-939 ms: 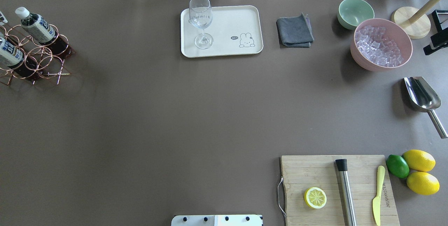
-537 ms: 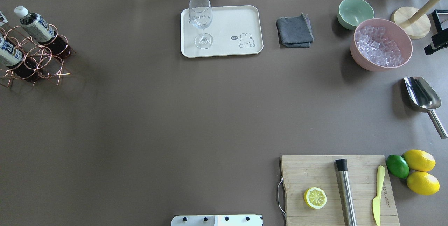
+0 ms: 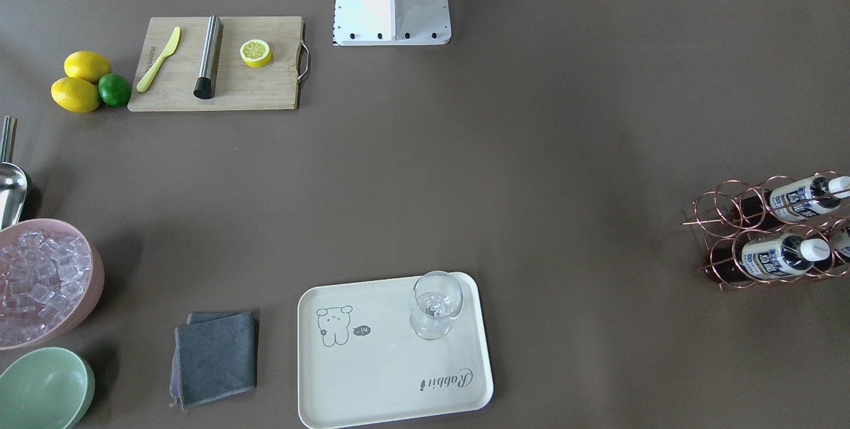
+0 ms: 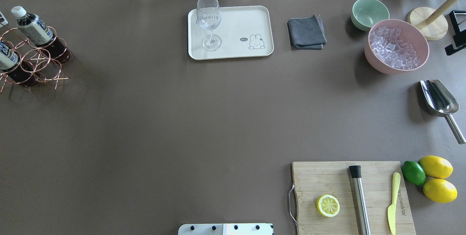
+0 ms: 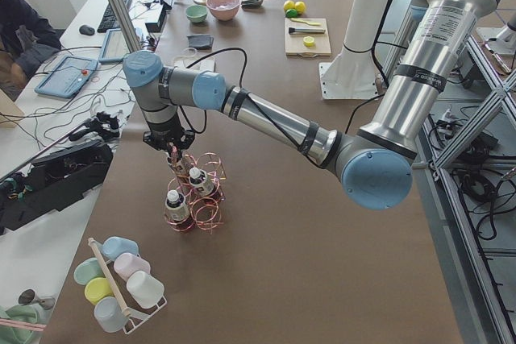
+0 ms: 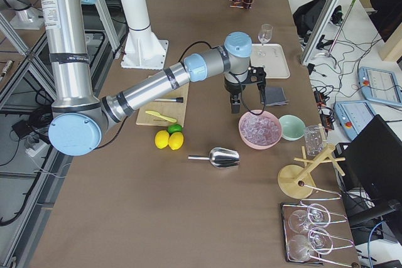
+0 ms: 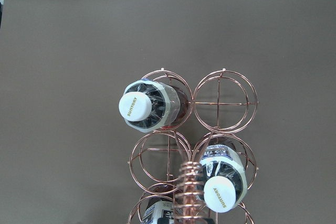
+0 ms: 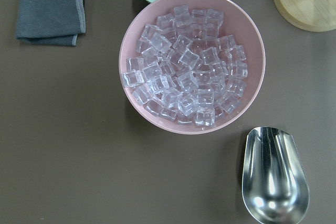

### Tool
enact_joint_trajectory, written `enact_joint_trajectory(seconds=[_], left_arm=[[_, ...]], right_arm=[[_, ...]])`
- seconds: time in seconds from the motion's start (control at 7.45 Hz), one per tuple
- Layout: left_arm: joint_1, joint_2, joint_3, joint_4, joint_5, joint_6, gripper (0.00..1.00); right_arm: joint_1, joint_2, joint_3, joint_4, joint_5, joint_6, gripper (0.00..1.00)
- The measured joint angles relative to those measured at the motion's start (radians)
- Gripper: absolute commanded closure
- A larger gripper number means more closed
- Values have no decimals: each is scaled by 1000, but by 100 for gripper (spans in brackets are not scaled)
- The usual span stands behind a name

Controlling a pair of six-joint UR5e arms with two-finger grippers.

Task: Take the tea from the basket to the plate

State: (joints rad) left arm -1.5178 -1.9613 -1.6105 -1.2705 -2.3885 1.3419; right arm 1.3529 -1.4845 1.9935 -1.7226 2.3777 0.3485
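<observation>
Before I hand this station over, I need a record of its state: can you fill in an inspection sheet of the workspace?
Surface: brown table, no spill seen.
Job's things: three tea bottles sit in the wire basket; the tray holds only a wine glass.
Clutter: cloth, green bowl, pink bowl of ice, scoop; cutting board with lemon half, knife, metal rod; two lemons and a lime beside it.
Grippers: left gripper over the basket, right gripper by the pink bowl; the left's open or shut state cannot be told, the right is open.
Cables: a black cable loops along the left arm.
Surroundings: a person sits beside the table.
</observation>
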Motion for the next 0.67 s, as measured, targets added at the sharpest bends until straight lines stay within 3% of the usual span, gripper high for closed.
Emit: enact_joint_trajectory(seconds=[0.67], left_arm=[[-9, -82, -5, 36, 1, 2, 100]], right_arm=[[25, -4, 8, -1, 1, -2, 0]])
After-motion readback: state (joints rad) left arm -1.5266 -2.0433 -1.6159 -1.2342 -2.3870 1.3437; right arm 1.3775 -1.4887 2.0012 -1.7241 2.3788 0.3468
